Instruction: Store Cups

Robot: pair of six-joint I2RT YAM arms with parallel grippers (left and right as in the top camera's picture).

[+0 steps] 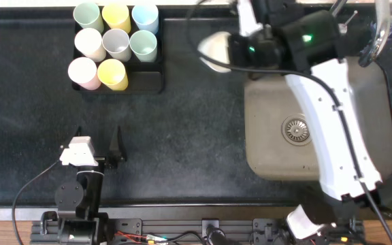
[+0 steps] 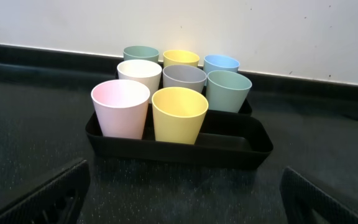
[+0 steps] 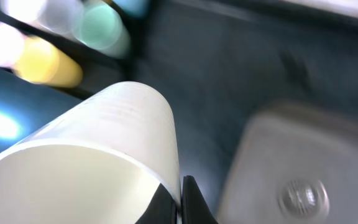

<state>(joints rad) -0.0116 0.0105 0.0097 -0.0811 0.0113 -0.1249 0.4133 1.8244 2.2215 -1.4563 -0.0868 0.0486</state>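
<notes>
Right end effector [image 1: 240, 47] grips a white cup [image 1: 213, 51] beside the sink [image 1: 264, 156], apparently mid-carry; the next move calls for reaching the tray's [image 1: 148, 80] vacant corner slot. Left end effector [image 1: 99, 136] sits open.

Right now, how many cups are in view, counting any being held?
9. Eight cups stand in the black tray: rows of three, three and two. The ninth, a white cup, is held in the right end effector, between tray and sink. None appear hidden.
</notes>
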